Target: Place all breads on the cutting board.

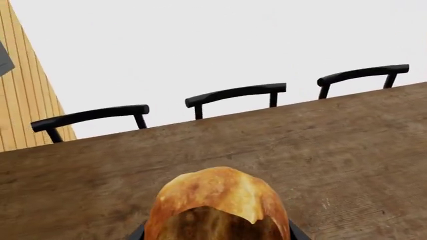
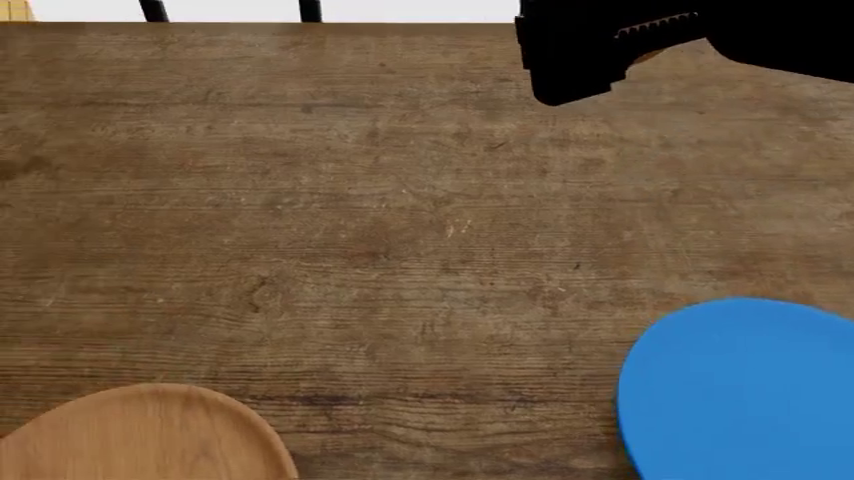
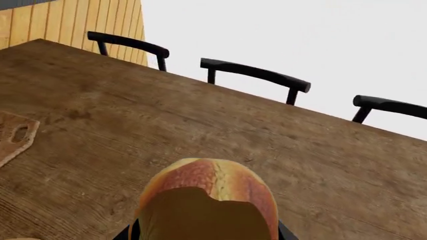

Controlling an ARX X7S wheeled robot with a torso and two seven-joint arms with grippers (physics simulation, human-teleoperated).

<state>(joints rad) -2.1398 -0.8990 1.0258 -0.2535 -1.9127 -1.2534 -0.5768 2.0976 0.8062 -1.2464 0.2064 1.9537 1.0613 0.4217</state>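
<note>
A golden-brown bread [image 1: 217,205] with a cracked crust fills the space between my left gripper's [image 1: 217,236] dark fingers [image 1: 137,234]; that gripper is shut on it. A redder, darker bread [image 3: 207,200] sits the same way in my right gripper [image 3: 203,236], which is shut on it. One clipped corner of the cutting board [image 3: 13,136], with its oval hole, lies on the table far to one side in the right wrist view. In the head view only the black right arm [image 2: 601,50] shows, at the top right; the left gripper and the board are out of that view.
The long brown wooden table [image 2: 400,220] spreads under both arms. A round blue plate [image 2: 741,395] lies at the front right and a round light wooden plate [image 2: 140,435] at the front left. Black chairs [image 1: 235,94] line the far edge.
</note>
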